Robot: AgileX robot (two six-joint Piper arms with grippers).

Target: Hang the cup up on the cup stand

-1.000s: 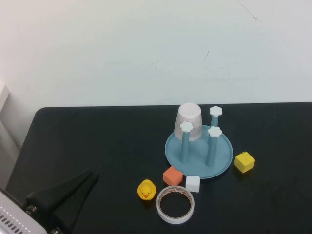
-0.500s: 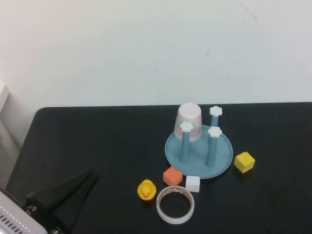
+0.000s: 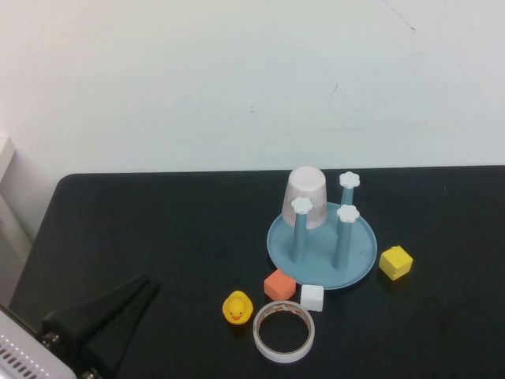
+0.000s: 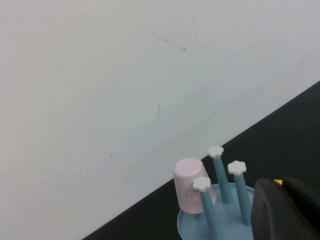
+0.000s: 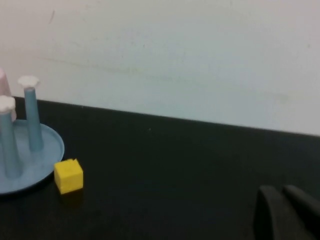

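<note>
The pale pink cup sits upside down over the back-left post of the light-blue cup stand, at the table's middle right. The other three posts show their white flower caps. My left gripper is raised at the front left, far from the stand, shut and empty. The left wrist view shows the cup and stand beyond that gripper. My right gripper shows only in the right wrist view, shut and empty, off to the stand's right.
In front of the stand lie an orange cube, a white cube, a yellow duck and a white tape ring. A yellow cube sits right of the stand, also in the right wrist view.
</note>
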